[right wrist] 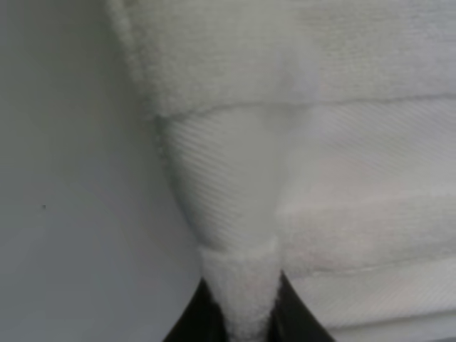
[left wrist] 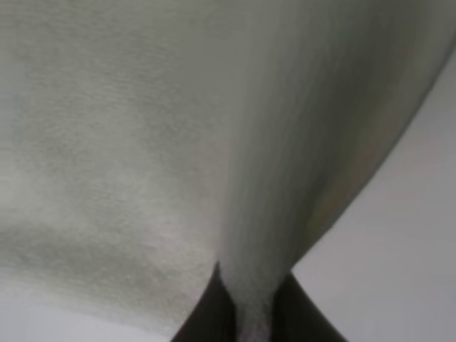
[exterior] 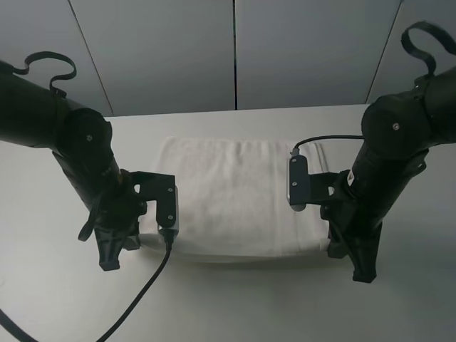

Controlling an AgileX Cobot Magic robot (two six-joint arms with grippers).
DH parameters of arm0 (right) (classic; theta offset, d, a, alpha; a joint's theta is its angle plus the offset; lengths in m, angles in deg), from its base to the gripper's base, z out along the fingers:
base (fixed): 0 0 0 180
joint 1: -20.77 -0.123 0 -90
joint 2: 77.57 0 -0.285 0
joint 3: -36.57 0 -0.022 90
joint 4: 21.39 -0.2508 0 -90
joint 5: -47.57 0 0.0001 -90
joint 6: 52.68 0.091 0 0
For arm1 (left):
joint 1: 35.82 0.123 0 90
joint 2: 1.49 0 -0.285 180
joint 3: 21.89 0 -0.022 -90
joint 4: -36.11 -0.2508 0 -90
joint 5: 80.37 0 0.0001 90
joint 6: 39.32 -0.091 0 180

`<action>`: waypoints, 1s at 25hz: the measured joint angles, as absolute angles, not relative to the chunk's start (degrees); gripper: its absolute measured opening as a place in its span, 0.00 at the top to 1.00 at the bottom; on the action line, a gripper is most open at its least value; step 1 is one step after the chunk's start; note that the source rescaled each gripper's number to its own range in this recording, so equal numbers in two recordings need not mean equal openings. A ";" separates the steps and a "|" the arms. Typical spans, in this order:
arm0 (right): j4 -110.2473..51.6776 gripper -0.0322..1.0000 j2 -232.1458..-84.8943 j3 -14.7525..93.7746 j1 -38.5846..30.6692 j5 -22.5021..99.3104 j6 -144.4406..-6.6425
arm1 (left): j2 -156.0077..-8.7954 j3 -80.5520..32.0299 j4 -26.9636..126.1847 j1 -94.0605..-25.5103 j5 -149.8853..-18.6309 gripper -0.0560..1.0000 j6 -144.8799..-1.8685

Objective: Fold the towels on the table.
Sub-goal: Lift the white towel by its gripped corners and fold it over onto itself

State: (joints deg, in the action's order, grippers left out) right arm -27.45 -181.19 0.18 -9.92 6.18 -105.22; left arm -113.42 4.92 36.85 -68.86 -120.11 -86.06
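Left gripper (left wrist: 254,318): dark jaws pinched on a ridge of white terry, at the towel's near left corner.
Right gripper (right wrist: 242,313): jaws likewise clamped on a tuck of cloth, at the near right corner, just beside a flat woven band (right wrist: 228,185).
Towel (exterior: 235,199): white, at the middle of the table between the two arms, near edge held up off the table by both grippers and showing stacked layers.
Table (exterior: 235,306): plain white, extended well past the towel on all sides.
Cable (exterior: 142,292): black, trailed from the left wrist across the near tabletop.
Wall (exterior: 235,50): grey panels, behind the table.
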 joint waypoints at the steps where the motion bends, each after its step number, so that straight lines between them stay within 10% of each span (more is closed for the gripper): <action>1: -28.05 0.97 -180.48 0.18 -9.92 4.93 -105.51 | -112.51 4.92 37.37 -68.86 -121.21 0.94 -85.92; 25: -28.25 0.97 -170.00 7.63 -9.92 0.71 -73.31 | -100.77 4.92 35.23 -68.86 -115.64 0.95 -56.56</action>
